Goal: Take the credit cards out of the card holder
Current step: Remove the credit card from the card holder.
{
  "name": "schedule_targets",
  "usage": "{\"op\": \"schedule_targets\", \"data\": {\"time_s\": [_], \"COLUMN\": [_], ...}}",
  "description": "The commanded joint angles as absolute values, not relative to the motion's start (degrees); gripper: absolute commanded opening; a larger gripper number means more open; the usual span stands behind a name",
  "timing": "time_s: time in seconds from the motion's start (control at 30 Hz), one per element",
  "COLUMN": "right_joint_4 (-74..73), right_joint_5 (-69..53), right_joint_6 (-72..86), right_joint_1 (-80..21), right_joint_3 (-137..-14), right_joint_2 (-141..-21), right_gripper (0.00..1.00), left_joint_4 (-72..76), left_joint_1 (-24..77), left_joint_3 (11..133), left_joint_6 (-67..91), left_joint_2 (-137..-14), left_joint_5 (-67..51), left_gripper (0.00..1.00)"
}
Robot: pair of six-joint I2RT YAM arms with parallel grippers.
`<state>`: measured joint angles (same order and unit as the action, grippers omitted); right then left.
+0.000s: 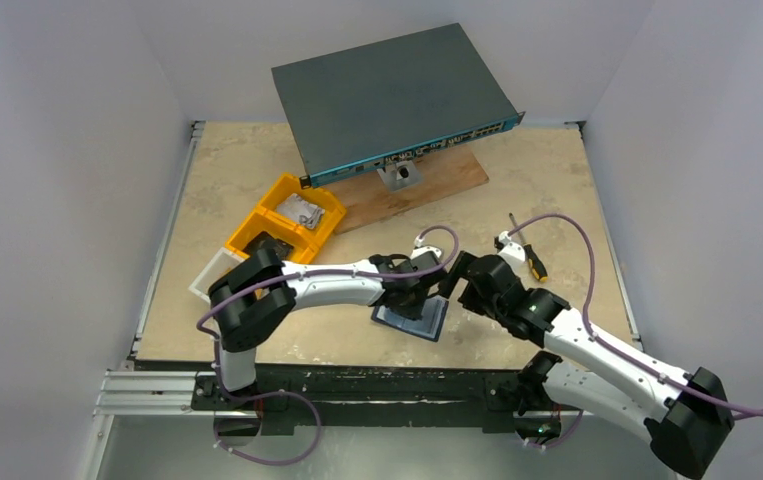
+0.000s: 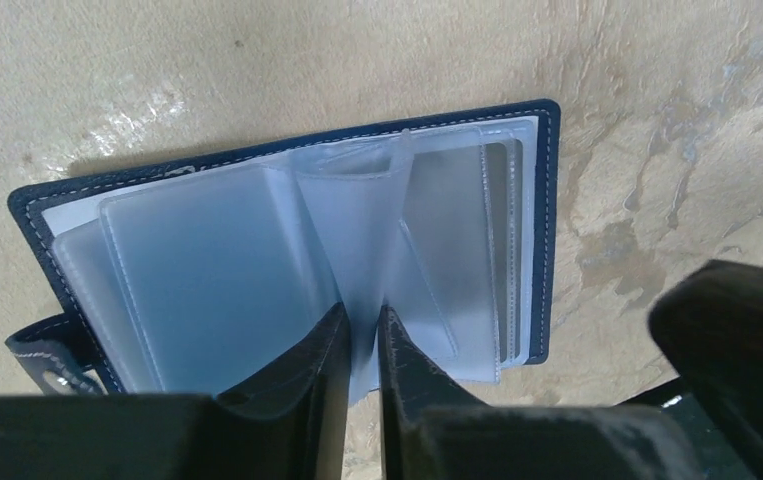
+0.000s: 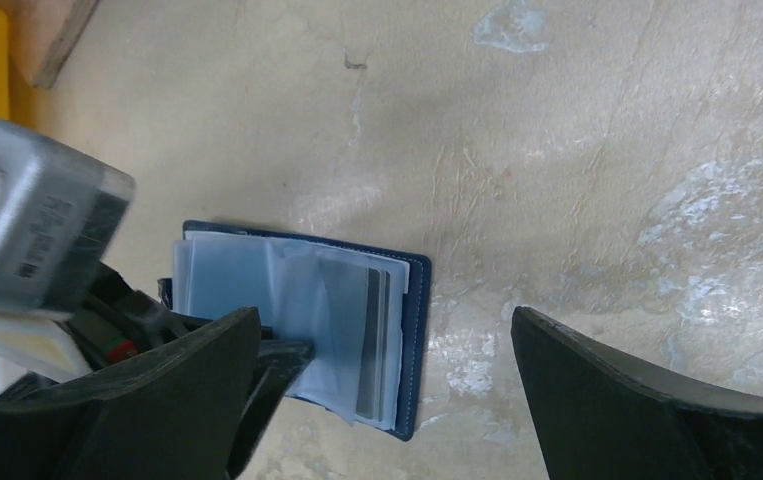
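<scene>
Card holder (image 1: 412, 322) lies open and flat on the table (image 1: 557, 180), close to the front edge and about in the middle, between the two arms. From above, its long side runs left to right, a bit tilted, and its inside faces up. Far off to the left sit the yellow bins (image 1: 277, 228), well apart from it, with bare table in between. Seen from the left wrist, the black tab (image 2: 42, 350) sticks out at the holder's left end, and the dark blue rim runs along the top and down the right end. The left gripper (image 2: 362, 340) reaches in over one long edge, right at the middle fold. Its two fingers (image 2: 322, 380) are almost closed, and one clear sleeve (image 2: 357, 250) stands up between them, pinched. I cannot tell if a card is in that sleeve. Further right, the edges of the credit cards (image 2: 505, 230) show through the flat sleeves at the right end. The right gripper (image 3: 385, 320) hangs over that right end with its fingers (image 3: 607, 400) spread wide, holding nothing. One finger is over the holder and the other is over bare table. More bare table shows past the right end, and a screwdriver (image 1: 529, 255) lies farther off to the right.
</scene>
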<state>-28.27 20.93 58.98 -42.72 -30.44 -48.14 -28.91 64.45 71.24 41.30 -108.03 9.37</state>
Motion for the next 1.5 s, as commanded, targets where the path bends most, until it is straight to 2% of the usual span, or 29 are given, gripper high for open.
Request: {"op": "schedule_targets", "data": {"time_s": [0.0,0.13,0.3,0.43,0.53,0.7,1.47], "right_joint_4": [-23.5,-19.2,-14.9,-12.3,-11.0,-9.5,-4.5], "right_joint_5": [18.1,14.3,9.6,6.9,5.5,3.7,1.2], "right_joint_6": [58.1,56.4,55.7,56.6,57.1,58.3,59.9], "right_joint_1": [-42.6,-42.7,-42.7,-42.7,-42.7,-42.8,-43.1], "right_joint_3": [-29.2,-28.6,-28.0,-26.6,-25.6,-24.1,-21.0], "right_joint_2": [-50.1,-52.2,-54.7,-55.7,-56.4,-57.2,-62.3], "right_gripper": [0.97,0.88,0.72,0.54,0.46,0.44,0.47], "left_joint_4": [-25.3,-20.3,-12.5,-11.1,-10.5,-10.8,-11.1], "left_joint_1": [62.3,59.6,56.0,55.1,55.0,54.9,54.9], "left_joint_3": [66.6,63.2,58.1,57.3,57.1,57.2,57.7], "left_joint_6": [42.5,44.4,48.4,49.5,50.2,50.4,50.2], "left_joint_2": [-107.1,-104.8,-103.8,-104.5,-105.2,-105.7,-106.6], "left_joint_5": [5.8,-1.8,-11.0,-13.0,-13.9,-13.9,-14.5], "left_gripper": [0.08,0.00,0.00,0.00,0.00,0.00,0.00]}}
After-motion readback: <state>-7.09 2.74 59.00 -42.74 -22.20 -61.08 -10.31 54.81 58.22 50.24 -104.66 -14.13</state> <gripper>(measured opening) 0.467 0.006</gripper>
